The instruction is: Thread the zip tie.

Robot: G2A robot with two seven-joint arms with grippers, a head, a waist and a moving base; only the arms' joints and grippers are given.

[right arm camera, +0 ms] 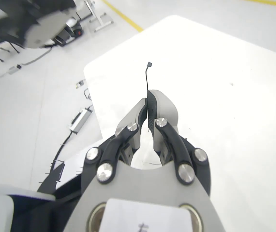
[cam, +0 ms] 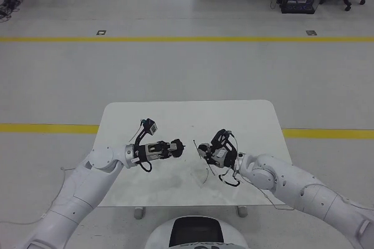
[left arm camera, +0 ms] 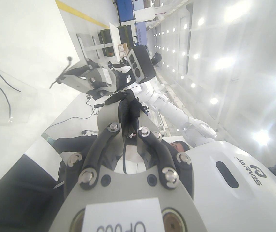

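While my right tool (right arm camera: 147,102) is clenched on the zip tie (right arm camera: 147,78), the task stands at an early stage. The strap projects from between the pads and ends in its square head (right arm camera: 149,64), raised above the desk (cam: 174,115). On the other side of the pads the tail end (left arm camera: 52,86) sticks out free. The strap forms no loop and the tail does not enter the head, so I judge the threading as not yet done.

My left tool (left arm camera: 127,97) sits near the right one but apart from the tie. Its pads are closed together, and I see another thin black zip tie between them. Two spare ties (left arm camera: 3,79) lie on the desk, untouched.

Steps remaining, as I judge them:
- Take the tail with the left tool.
- Bend the strap round.
- Feed the tip through the head.
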